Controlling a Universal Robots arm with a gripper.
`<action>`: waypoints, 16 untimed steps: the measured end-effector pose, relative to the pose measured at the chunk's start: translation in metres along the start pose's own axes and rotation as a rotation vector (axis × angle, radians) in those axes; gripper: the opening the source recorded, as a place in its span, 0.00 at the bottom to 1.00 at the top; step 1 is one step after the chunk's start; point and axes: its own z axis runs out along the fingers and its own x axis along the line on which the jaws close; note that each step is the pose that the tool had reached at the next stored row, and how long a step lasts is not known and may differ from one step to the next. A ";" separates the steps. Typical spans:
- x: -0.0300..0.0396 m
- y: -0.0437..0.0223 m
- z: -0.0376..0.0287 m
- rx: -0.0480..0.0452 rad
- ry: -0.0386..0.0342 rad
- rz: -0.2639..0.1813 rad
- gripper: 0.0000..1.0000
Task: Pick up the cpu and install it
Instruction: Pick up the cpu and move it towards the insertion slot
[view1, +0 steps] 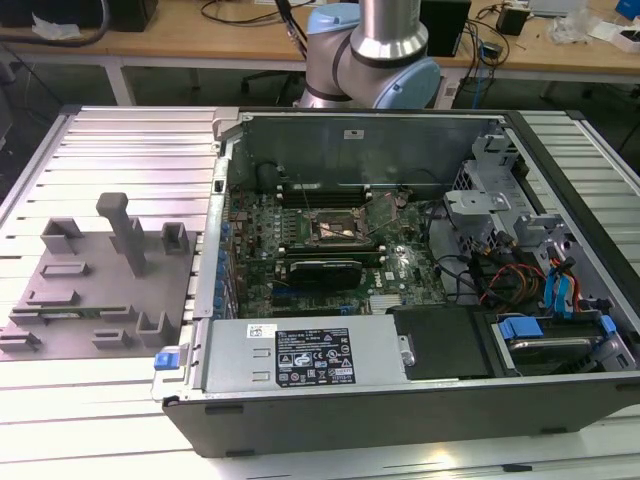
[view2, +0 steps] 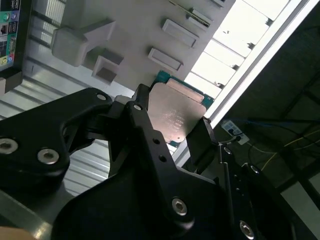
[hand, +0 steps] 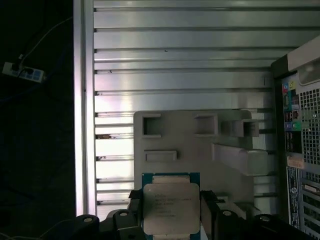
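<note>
1. The gripper (hand: 171, 212) has its two dark fingers (view2: 145, 122) drawn in narrow, one on each of two opposite sides of the cpu (hand: 171, 204).
2. The cpu sits squarely between the fingertips. Both pads press against its edges, and no gap shows on either side in both wrist views.
3. The cpu's silver metal top faces the wrist cameras. A thin teal-green rim of its board shows along the edges not covered by the fingers.
4. Its two free edges stick out past the fingers; the far one is fully exposed.
5. The grey fixture tray (hand: 190, 137) lies behind the cpu, with raised blocks and rectangular pockets on it. In the second wrist view the chip overlaps the tray's edge and the slats beyond it.
6. The tray rests on the ribbed aluminium table (view1: 130, 140), toward the exterior view's left.
7. The open computer case (view1: 400, 410) stands just beside the tray, on the exterior view's right of it.
8. Inside the case the motherboard (view1: 260, 240) lies flat. Its dark square socket (view1: 338, 226) sits near the middle, well apart from the tray.
9. The arm (view1: 375, 45) rises behind the case's far wall in the exterior view.
10. A power strip (hand: 22, 72) lies on the dark floor past the table's edge.
</note>
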 end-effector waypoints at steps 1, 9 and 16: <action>-0.0001 0.0001 -0.0021 0.0000 -0.0001 0.000 0.55; -0.0006 0.0013 -0.0190 0.0000 -0.0004 0.000 0.55; -0.0012 0.0024 -0.0365 0.0000 -0.0007 0.000 0.55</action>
